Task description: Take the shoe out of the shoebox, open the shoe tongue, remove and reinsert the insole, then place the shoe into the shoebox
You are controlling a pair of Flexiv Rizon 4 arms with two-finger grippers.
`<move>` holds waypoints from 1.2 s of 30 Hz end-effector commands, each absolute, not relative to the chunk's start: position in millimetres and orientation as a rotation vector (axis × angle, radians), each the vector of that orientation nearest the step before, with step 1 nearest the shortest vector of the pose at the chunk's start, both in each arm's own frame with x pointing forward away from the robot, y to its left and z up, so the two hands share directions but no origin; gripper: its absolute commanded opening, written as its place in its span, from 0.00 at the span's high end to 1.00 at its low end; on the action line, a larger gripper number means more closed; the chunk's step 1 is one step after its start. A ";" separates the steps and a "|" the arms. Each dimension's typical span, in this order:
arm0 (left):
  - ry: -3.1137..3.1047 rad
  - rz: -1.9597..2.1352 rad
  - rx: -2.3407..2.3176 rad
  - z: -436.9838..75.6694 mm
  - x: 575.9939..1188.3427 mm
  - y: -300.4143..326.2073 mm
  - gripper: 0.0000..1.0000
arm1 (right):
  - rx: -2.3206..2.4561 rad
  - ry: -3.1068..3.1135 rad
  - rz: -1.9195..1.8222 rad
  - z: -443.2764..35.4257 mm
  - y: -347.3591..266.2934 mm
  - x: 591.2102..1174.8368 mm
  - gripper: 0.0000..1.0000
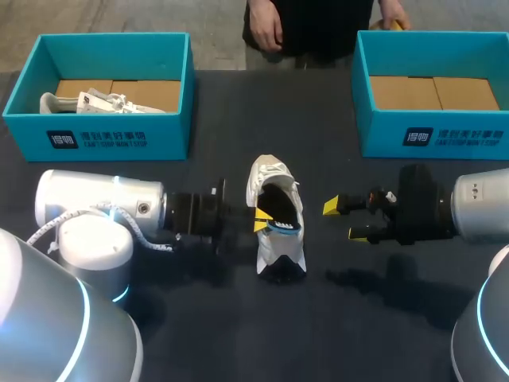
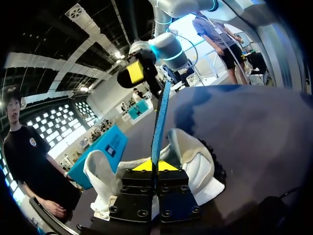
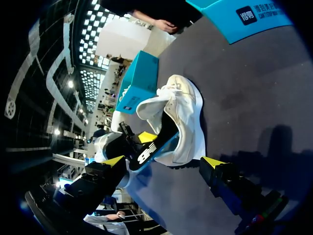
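White fabric sneaker sits mid-desk, and the left hand is right at its opening, fingers pressed together on the thin blue-edged black insole, which sticks up partly out of the shoe. The right hand hangs just beside the sneaker's other side, fingers spread, gripping nothing. Further back on the dark desk, well apart, are the left teal cardboard shoebox, with another white shoe inside, and the right teal cardboard shoebox.

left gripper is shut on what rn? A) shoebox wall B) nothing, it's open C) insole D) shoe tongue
C: in the left wrist view the left gripper pinches the thin blue-edged insole from both sides, just over the white shoe; the right gripper stands open beside the shoe.
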State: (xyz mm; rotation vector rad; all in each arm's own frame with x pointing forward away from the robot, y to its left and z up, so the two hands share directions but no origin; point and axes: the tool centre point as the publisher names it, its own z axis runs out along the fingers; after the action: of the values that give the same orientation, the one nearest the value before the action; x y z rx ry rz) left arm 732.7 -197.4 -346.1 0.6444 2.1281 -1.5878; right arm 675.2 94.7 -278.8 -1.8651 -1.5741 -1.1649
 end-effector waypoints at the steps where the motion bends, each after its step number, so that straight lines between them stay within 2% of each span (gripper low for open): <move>1: 2.143 -1.565 0.660 -353.1 741.1 -201.7 1.00 | -1.870 -1.574 -1.163 -277.9 95.5 674.1 0.00; 15: 2.138 -1.520 0.665 -349.5 752.8 -203.3 1.00 | -1.870 -1.574 -1.163 -277.9 95.5 674.1 0.00; 16: 2.135 -1.525 0.660 -347.6 750.4 -202.7 0.73 | -1.870 -1.574 -1.163 -277.9 95.5 674.1 0.00; 17: 2.133 -1.529 0.659 -346.9 749.0 -202.4 0.62 | -1.870 -1.574 -1.163 -277.9 95.5 674.1 0.00; 19: 2.126 -1.543 0.657 -343.9 744.4 -200.9 0.61 | -1.870 -1.574 -1.163 -277.9 95.5 674.1 0.00; 30: 2.106 -1.586 0.677 -335.2 732.4 -204.2 0.70 | -1.870 -1.574 -1.163 -277.9 95.5 674.1 0.00; 32: 2.112 -1.589 0.684 -336.3 732.5 -205.9 0.82 | -1.870 -1.574 -1.163 -277.9 95.5 674.1 0.00; 33: 2.115 -1.589 0.688 -337.2 732.5 -206.7 0.84 | -1.870 -1.574 -1.163 -277.9 95.5 674.1 0.00; 35: 2.117 -1.589 0.692 -338.0 732.9 -207.7 1.00 | -1.870 -1.574 -1.163 -277.9 95.5 674.1 0.00; 36: 2.121 -1.588 0.694 -338.6 733.3 -208.2 1.00 | -1.870 -1.574 -1.163 -277.9 95.5 674.1 0.00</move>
State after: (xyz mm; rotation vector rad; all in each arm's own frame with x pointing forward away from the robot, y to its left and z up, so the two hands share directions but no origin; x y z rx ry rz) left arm 730.0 -205.1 -337.8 0.6861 2.1115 -1.5891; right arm 675.2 94.7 -278.8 -1.8651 -1.5741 -1.1649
